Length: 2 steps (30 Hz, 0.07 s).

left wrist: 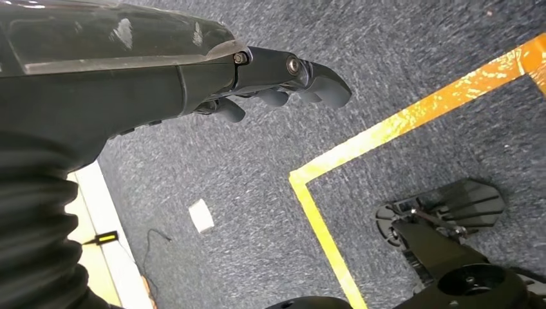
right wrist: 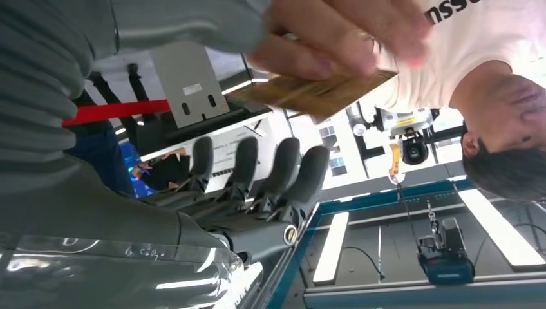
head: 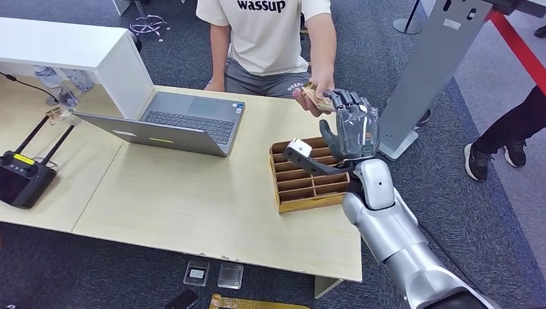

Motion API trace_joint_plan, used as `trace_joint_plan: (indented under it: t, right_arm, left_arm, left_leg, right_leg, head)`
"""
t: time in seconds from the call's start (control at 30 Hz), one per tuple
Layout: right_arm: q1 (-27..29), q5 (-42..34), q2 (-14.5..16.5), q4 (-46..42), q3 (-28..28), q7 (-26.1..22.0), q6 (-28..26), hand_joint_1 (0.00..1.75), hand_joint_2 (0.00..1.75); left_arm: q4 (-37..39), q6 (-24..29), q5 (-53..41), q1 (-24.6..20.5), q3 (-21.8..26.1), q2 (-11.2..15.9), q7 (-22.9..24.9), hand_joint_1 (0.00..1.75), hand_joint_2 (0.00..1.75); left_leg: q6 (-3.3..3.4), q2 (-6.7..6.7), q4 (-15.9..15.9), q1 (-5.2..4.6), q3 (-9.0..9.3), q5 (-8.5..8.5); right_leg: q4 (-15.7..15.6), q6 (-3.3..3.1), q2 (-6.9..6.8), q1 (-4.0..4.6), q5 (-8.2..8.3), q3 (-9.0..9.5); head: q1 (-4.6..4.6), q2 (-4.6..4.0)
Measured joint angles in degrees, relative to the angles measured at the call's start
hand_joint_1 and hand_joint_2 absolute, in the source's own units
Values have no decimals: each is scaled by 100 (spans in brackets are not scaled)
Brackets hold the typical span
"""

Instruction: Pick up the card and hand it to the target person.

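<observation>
At the far left of the pale wooden table [head: 193, 212] lies a black remote controller with two antennas [head: 22, 175], and next to it an open grey laptop [head: 169, 125]. Further right sits a brown wooden divided tray [head: 306, 187]. Beyond the table's far edge sits a person in a cream T-shirt [head: 267, 35], whose hand [head: 315, 96] grips the tan card [head: 317, 95]. Just right of it, the robot's silver right hand [head: 353, 125] is raised, fingers spread and holding nothing. The dark left hand [left wrist: 283, 80] hangs over grey carpet [left wrist: 386, 64], fingers loosely extended, empty.
</observation>
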Motion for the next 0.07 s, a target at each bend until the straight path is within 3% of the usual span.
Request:
trace_joint_plan:
  t: [0.07]
  right_arm:
    - [1,-8,34,31,-73,-23,0,0,175]
  left_arm:
    - [0,22,1,-8,-10,0,-4,0,0]
  left_leg:
    - [0,0,0,0,0,0]
  right_leg:
    - [0,0,0,0,0,0]
  head:
    - [2,0]
